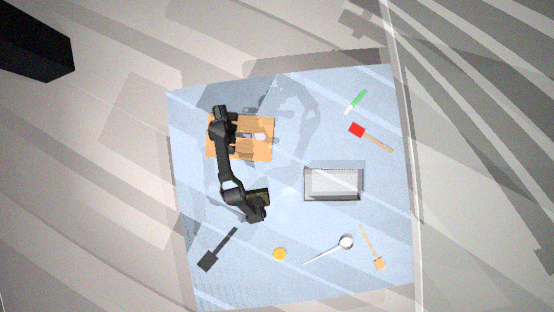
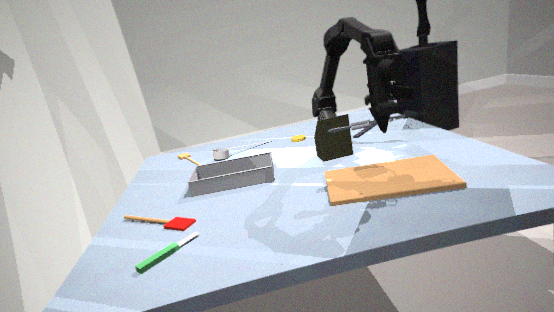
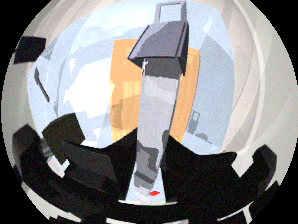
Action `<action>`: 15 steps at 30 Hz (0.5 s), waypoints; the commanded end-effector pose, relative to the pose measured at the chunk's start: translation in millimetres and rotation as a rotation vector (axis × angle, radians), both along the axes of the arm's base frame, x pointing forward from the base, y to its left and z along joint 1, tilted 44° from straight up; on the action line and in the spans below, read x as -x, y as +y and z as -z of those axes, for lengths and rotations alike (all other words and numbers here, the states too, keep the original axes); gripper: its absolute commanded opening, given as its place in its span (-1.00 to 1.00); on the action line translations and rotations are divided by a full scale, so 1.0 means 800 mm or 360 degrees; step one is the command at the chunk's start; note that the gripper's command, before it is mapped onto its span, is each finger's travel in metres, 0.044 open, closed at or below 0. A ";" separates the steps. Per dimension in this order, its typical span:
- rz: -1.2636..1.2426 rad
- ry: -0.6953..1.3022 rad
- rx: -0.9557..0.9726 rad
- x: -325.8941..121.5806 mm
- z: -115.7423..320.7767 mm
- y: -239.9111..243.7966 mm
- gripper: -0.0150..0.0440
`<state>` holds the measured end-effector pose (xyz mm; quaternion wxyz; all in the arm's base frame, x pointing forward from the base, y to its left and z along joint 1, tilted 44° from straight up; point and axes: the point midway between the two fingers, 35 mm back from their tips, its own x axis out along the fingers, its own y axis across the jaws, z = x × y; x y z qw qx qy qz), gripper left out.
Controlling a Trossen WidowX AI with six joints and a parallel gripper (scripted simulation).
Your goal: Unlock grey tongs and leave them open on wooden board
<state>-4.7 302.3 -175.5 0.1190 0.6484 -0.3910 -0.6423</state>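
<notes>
My gripper (image 1: 233, 134) (image 2: 384, 128) (image 3: 149, 130) is shut on the grey tongs (image 2: 350, 126) (image 3: 159, 100) and holds them in the air. In the exterior view the tongs lie close to level, and two arm ends show apart at their left. In the wrist view the hinge end with its loop is at the top and one broad arm runs down between the fingers. Whether the lock is off cannot be told. The wooden board (image 1: 265, 125) (image 2: 425, 172) (image 3: 120, 75) lies under the gripper, with nothing seen resting on it. The roasting tin (image 1: 306, 185) (image 2: 235, 182) holds nothing that shows.
A dark block (image 1: 260, 196) (image 2: 335, 140) stands at the arm's base. A green-handled knife (image 1: 361, 97) (image 2: 157, 259) and a red spatula (image 1: 356, 130) (image 2: 180, 223) lie beyond the tin. A black spatula (image 1: 207, 261), yellow disc (image 1: 279, 254) and ladle (image 1: 346, 242) lie opposite.
</notes>
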 end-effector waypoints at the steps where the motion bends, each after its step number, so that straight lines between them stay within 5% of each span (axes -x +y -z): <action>1: -0.0006 -0.0015 -0.0008 -0.001 0.000 0.003 -1.00; 15: -0.0006 -0.0014 -0.0008 0.003 0.022 -0.012 -1.00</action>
